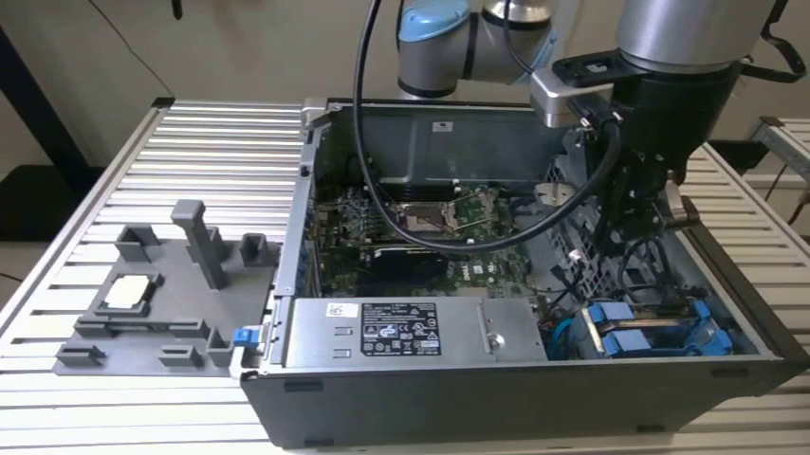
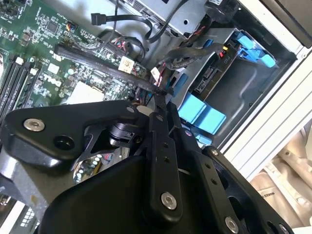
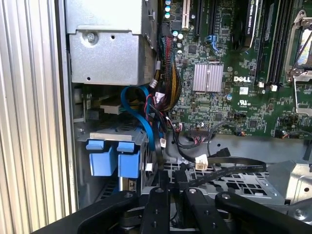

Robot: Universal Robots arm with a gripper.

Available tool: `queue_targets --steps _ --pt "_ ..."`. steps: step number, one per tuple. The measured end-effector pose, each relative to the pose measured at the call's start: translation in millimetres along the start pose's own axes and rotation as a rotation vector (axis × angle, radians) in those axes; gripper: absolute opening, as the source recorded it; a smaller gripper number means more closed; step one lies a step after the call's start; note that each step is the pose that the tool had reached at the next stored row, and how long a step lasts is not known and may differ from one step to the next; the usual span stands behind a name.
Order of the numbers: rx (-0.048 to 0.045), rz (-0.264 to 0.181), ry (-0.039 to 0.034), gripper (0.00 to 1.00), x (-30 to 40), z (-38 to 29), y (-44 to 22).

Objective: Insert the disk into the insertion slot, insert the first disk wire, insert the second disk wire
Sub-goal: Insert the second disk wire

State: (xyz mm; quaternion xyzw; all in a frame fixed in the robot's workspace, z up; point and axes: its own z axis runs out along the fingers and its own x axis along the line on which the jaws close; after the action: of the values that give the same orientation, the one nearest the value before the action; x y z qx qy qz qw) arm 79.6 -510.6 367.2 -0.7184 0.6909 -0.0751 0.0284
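Note:
My gripper (image 1: 636, 232) hangs inside the open computer case, over its side at the exterior view's right. In both wrist views its black fingers (image 2: 161, 141) meet on a flat black disk wire (image 2: 107, 63); that wire (image 3: 229, 170) runs off across the perforated metal floor. The disk (image 1: 639, 336) lies in the insertion slot (image 1: 715, 332) at the case's near corner, its blue carrier tabs (image 3: 114, 158) showing. In the second wrist view the disk's connector end (image 2: 212, 73) faces a bundle of loose cables just beyond my gripper (image 2: 160, 95).
The green motherboard (image 1: 418, 227) fills the case floor, with the grey power-supply box (image 1: 405, 332) along the near wall. Blue and black cables (image 3: 146, 122) tangle between the disk and a silver metal box (image 3: 107, 44). A grey fixture (image 1: 152, 303) stands on the ribbed table.

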Motion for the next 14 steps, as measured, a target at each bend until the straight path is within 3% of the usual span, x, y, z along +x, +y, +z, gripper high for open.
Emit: queue_targets --steps 9,14 --pt "-0.0002 0.0 -0.0003 0.16 1.1 0.3 -0.3" --pt "-0.0058 0.0 -0.0005 0.16 9.9 1.3 -2.7"
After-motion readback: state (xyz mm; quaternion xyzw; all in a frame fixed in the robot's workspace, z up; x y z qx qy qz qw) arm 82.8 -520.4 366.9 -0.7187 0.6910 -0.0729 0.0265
